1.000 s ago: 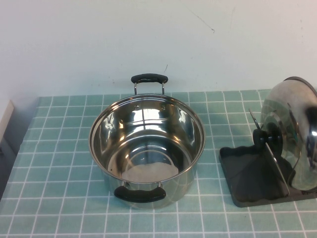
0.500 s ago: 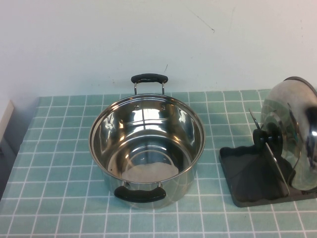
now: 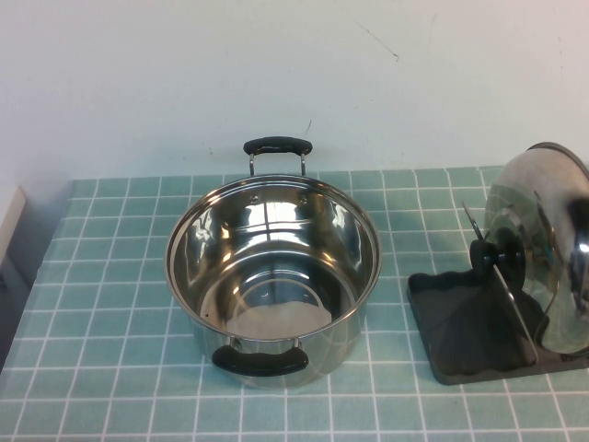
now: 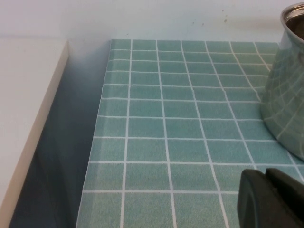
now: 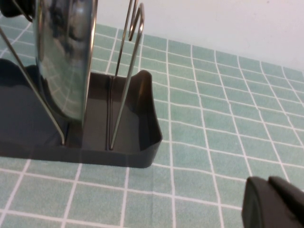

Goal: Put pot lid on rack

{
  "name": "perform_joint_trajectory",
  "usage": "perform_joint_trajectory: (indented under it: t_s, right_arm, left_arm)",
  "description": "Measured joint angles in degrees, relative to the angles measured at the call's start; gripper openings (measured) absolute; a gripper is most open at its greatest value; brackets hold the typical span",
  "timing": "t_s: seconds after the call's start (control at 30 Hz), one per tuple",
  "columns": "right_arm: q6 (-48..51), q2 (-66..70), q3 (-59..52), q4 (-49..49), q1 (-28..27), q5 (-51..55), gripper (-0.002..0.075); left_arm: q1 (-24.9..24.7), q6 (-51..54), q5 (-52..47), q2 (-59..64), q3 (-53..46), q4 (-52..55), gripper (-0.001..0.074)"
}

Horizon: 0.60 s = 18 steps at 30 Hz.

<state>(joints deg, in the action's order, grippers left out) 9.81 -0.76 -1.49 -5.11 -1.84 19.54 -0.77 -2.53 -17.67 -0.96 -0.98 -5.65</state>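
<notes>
Item 1 – pot lid (image 3: 543, 249): stainless, domed, standing on edge in the rack (image 3: 469, 331) at 3 o'clock on the worktop (image 3: 110, 276). Black knob (image 3: 497, 258) faces 9 o'clock, toward the pot. Lid's 3 o'clock edge cut off by the high view's border; reflections make its surface hard to read. Right wrist view shows the lid (image 5: 66, 61) upright between wire dividers (image 5: 128, 71), its upper part out of frame.

Item 2 – rack: dark grey plastic tray, wavy rim, thin wire uprights. Far end hidden behind the lid; 3 o'clock corner cut off.

Item 3 – stockpot (image 3: 273, 276): deep steel, two black handles at 12 and 6 o'clock, centre of worktop, open-topped, nothing inside but reflections. Well apart from the rack, a strip of tiles between. Left wrist view catches only a slice of its wall (image 4: 285, 95).

Item 4 – left hand (image 4: 270, 199): only a dark tip in its own wrist view, short of the pot, with a clear gap of tiles between; not seen from above. Open or closed: can't tell.

Item 5 – right hand (image 5: 273, 204): dark tip only, over tiles near the rack's end wall, apart from it. Open or closed: can't tell.

Item 6 – worktop: green tile w/ white grout; white wall (image 3: 276, 74) behind; pale ledge (image 4: 23, 118) past its 9 o'clock edge.
</notes>
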Motion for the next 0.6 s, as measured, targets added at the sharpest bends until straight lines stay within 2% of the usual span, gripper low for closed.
perform_joint_trajectory:
  t_s: [0.6]
  right_arm:
    - [0.00,0.00,0.00,0.00,0.00,0.09,-0.0003]
  left_arm:
    - [0.00,1.71,-0.22,0.00,0.00,-1.84,-0.0002]
